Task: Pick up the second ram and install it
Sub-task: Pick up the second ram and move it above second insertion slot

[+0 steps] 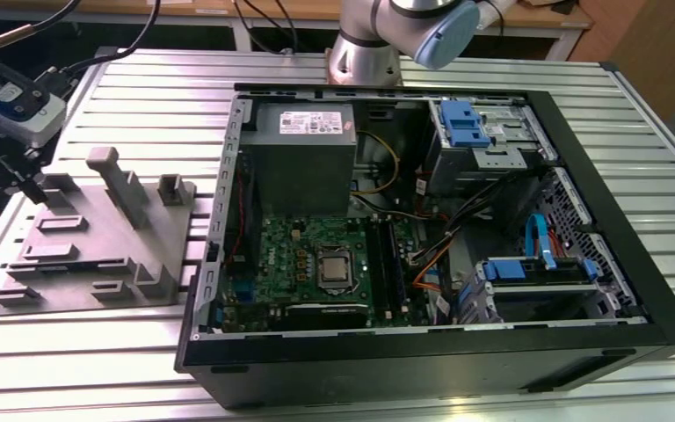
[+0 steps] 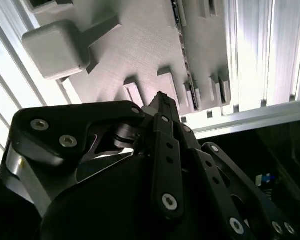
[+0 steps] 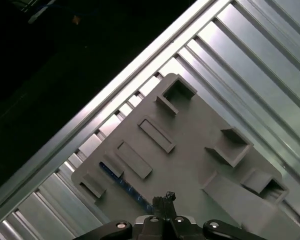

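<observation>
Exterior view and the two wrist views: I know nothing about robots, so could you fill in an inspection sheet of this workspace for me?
Surface: ribbed metal table, carrying everything.
Job's things: second ram, a thin dark strip sitting in the grey fixture block, not yet in the computer.
Clutter: nothing seen.
Hand: hand over the fixture block, close to one end of the ram.
Cables: orange, blue and black cables bundled inside the case.
Surroundings: open computer case beside the block, on the exterior view's right; wooden furniture behind.
</observation>
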You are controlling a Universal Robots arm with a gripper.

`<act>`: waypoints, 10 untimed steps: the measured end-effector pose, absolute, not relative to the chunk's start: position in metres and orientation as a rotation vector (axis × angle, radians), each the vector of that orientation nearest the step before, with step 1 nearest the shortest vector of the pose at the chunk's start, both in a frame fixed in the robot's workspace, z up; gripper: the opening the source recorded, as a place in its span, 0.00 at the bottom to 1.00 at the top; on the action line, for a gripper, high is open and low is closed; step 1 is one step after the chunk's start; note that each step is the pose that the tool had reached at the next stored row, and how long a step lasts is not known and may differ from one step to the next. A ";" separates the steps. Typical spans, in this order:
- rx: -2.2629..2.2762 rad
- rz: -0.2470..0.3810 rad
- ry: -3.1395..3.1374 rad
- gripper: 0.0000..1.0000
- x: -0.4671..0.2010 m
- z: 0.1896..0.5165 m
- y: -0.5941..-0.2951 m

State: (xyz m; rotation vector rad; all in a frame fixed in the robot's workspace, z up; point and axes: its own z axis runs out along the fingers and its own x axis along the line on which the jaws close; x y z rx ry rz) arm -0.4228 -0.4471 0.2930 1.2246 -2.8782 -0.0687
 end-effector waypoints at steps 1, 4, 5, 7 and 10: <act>1.251 -0.068 -2.867 0.10 -0.423 0.293 -0.447; 1.327 -0.068 -2.831 0.10 -0.423 0.292 -0.447; 1.352 -0.068 -2.818 0.10 -0.423 0.292 -0.447; 1.402 -0.067 -2.793 0.10 -0.423 0.292 -0.447; 1.484 -0.066 -2.749 0.10 -0.423 0.291 -0.447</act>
